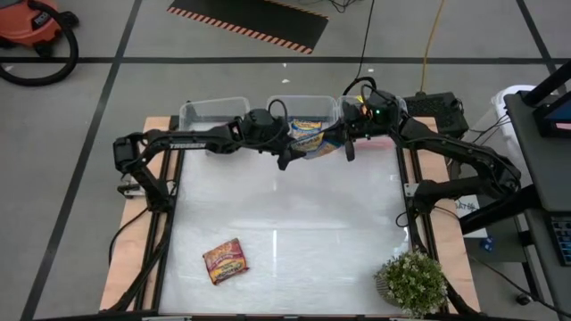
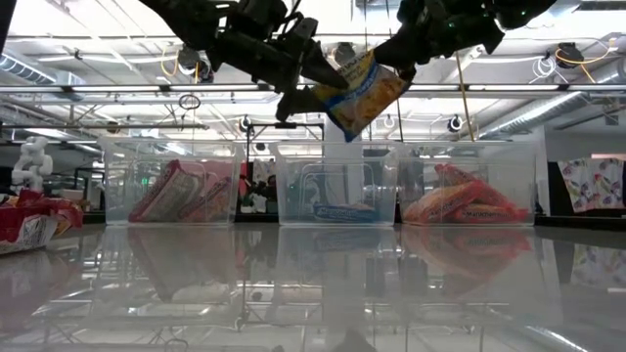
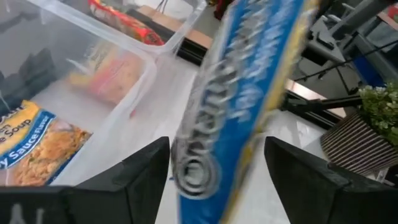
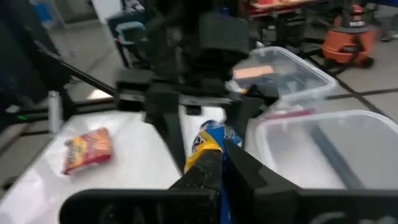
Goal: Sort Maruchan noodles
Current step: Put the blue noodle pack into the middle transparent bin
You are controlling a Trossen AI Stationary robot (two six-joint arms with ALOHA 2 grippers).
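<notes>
While our right gripper (image 1: 347, 143) pinches the blue packet (image 1: 308, 135) shut-jawed above the middle bin (image 1: 335, 105), our left gripper (image 1: 285, 153) straddles it with jaws apart, and a red packet (image 1: 226, 259) lies near the table's front.

Grey tiled floor (image 1: 80, 107) with dark seams. Orange shop vacuum (image 1: 31, 22) at far left corner; black mat with striped hazard edge (image 1: 254, 20) beyond the table. Yellow cable (image 1: 431, 45) trailing across floor. Potted plant (image 1: 412, 281) on white tabletop (image 1: 294, 223). Overhead: exposed pipes and strip lighting (image 2: 98, 59). Patterned cloth (image 2: 592, 181) at right.
</notes>
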